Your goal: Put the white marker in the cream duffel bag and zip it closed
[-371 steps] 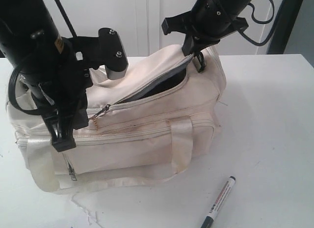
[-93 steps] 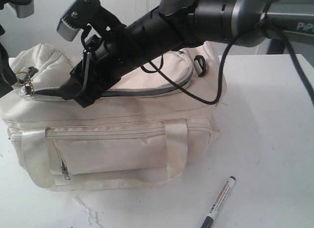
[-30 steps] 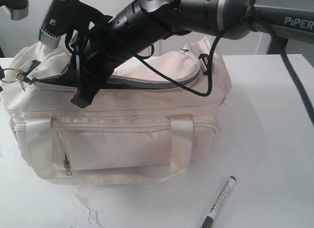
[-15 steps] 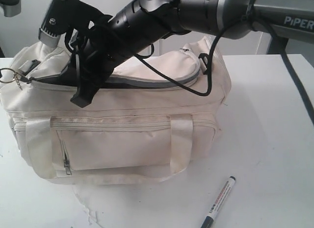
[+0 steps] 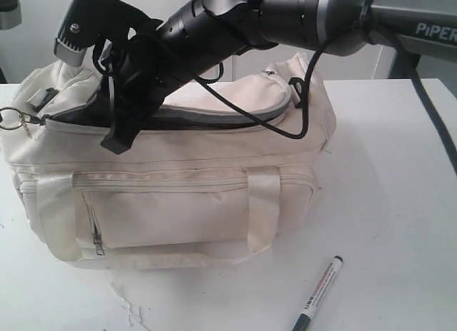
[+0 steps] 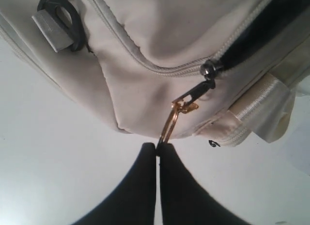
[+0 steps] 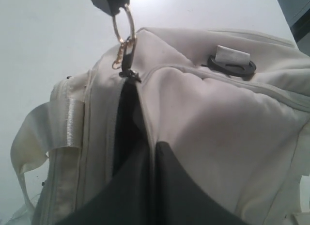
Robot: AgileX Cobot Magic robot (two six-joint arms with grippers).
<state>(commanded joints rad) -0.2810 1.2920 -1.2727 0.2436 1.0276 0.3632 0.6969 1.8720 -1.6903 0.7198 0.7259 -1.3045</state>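
The cream duffel bag (image 5: 178, 195) stands on the white table, its top zip part open and showing black lining (image 5: 93, 115). The white marker (image 5: 318, 293) lies on the table in front of the bag's right end, apart from both grippers. My left gripper (image 6: 158, 146) is shut on the gold ring of the zip pull (image 6: 170, 124) at the bag's left end; the slider (image 6: 209, 69) sits just beyond it. My right gripper (image 7: 154, 148) reaches across the bag and is shut on the cream edge beside the zip opening (image 7: 127, 123).
A black strap clip (image 6: 60, 22) hangs at the bag's left end, another (image 5: 294, 95) at the right end. The right arm (image 5: 285, 17) and its cable (image 5: 271, 128) lie over the bag's top. The front zip pocket (image 5: 164, 217) faces the camera.
The zip pull ring has shifted a little left and down at the bag's left end, drawn by the left gripper. The right gripper has moved left along the bag's top edge. The marker has not moved.
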